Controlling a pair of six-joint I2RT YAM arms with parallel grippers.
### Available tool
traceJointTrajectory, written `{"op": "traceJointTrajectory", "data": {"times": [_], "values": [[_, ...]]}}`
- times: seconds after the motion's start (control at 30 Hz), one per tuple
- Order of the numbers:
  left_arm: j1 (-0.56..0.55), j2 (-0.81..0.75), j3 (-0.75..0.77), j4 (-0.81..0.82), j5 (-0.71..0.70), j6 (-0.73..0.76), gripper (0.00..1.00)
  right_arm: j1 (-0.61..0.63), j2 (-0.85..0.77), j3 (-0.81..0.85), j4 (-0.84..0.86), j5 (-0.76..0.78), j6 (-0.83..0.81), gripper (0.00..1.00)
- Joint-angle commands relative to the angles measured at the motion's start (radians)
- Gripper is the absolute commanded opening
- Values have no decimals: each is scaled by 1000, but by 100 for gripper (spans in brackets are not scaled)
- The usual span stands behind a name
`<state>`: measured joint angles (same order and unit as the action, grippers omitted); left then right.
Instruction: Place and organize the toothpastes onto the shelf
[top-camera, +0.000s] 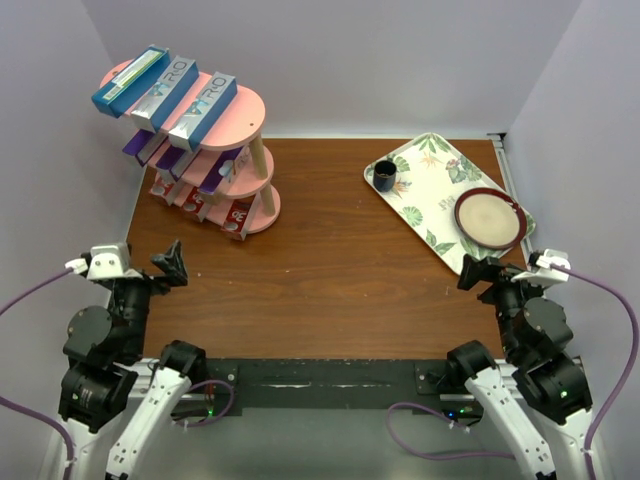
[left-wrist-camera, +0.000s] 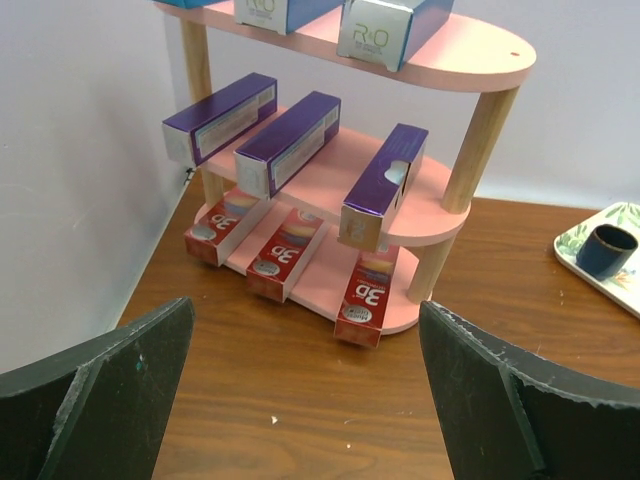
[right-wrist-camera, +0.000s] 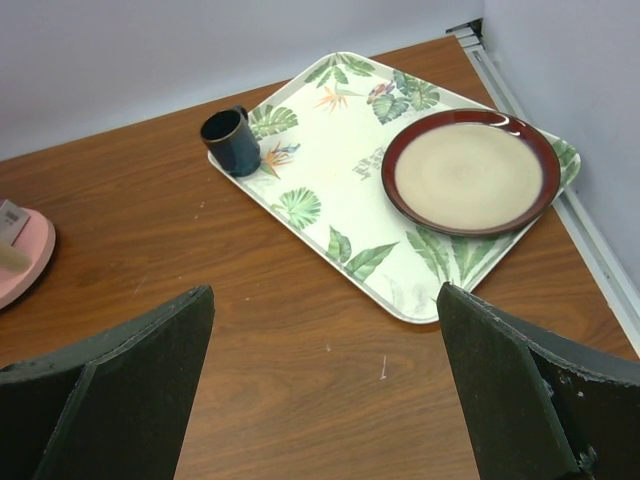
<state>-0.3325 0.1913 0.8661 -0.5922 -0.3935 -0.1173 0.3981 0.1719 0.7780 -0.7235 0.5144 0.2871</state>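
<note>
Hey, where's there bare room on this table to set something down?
The brown wooden tabletop lies bare between the pink three-tier shelf and the leaf-patterned tray. Crowded: every shelf tier, three toothpaste cartons each.

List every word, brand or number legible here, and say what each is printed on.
"RiO": silver-and-blue cardboard cartons on the pink shelf's top tier.
"3D": red cardboard cartons on the bottom tier.
Glossy purple cartons, middle tier: print too small to read.
Blue-and-teal carton, top tier: lettering blurred.
Leaf-patterned tray: grey print too small to read.
Red-rimmed plate, dark cup: no text.
</note>
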Motion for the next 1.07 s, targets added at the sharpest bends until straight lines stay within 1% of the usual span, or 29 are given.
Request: {"op": "traceJointTrajectory", "data": {"times": [0.0,0.17,0.37,1.03], "values": [[-8,-78,-32,22,-38,-16,100,-4,-28,-2,29,35,-2,98],[-8,-141,-68,57,-41,-35,100,-4,-28,0,27,33,0,98],[-8,-173,-98,91,-56,-38,100,-4,-32,0,26,33,1,99],[-8,-181,-125,137,-97,-42,100,-4,-32,-2,26,33,6,98]]}}
